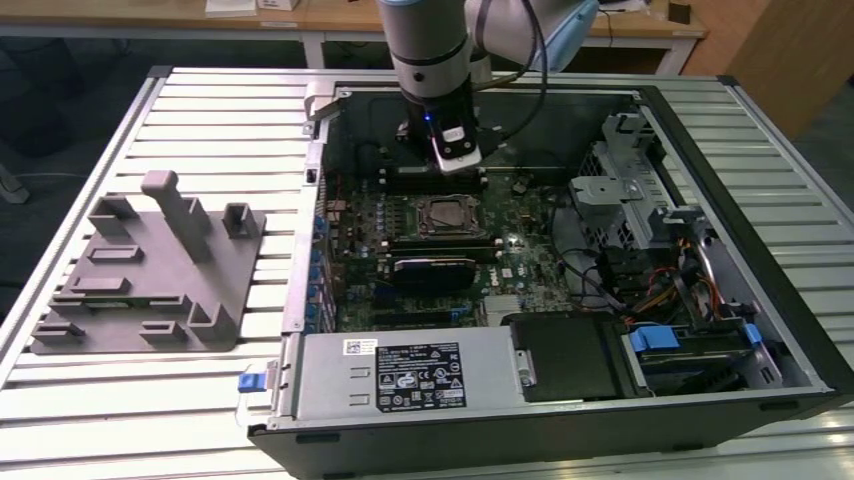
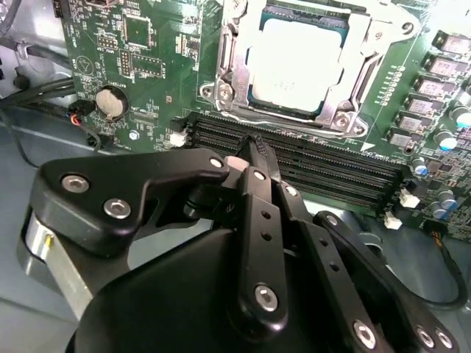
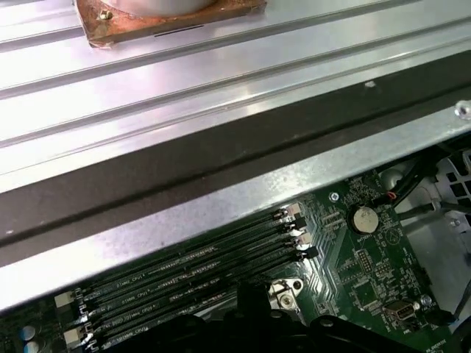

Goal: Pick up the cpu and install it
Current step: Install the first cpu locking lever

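Exterior view: open computer case [image 1: 747,300] lies on its side on the slatted metal bench [image 1: 200,110], filling the centre and right of the frame. Grey fixture [image 1: 147,275] sits on the bench at the left of the frame, well apart from the case.

The arm descends from the top centre of the frame; the gripper [image 1: 455,158] hangs inside the case over the upper part of the motherboard [image 1: 534,250], just above the socket frame [image 1: 447,217] in the picture.

Second wrist view: the cpu [image 2: 294,62], silver top up, is seated inside the socket frame [image 2: 368,44] at the upper centre of the frame. The frame's metal plate borders it on all sides. The gripper [image 2: 254,151] is in the lower half of the frame, jaws clenched tip to tip with nothing between them, tips over the black memory slots [image 2: 331,165] just beside the socket. A coin cell [image 2: 110,101] sits at upper left.

First wrist view: memory slots [image 3: 191,276] at lower centre, the case's wall [image 3: 221,198] across the middle.
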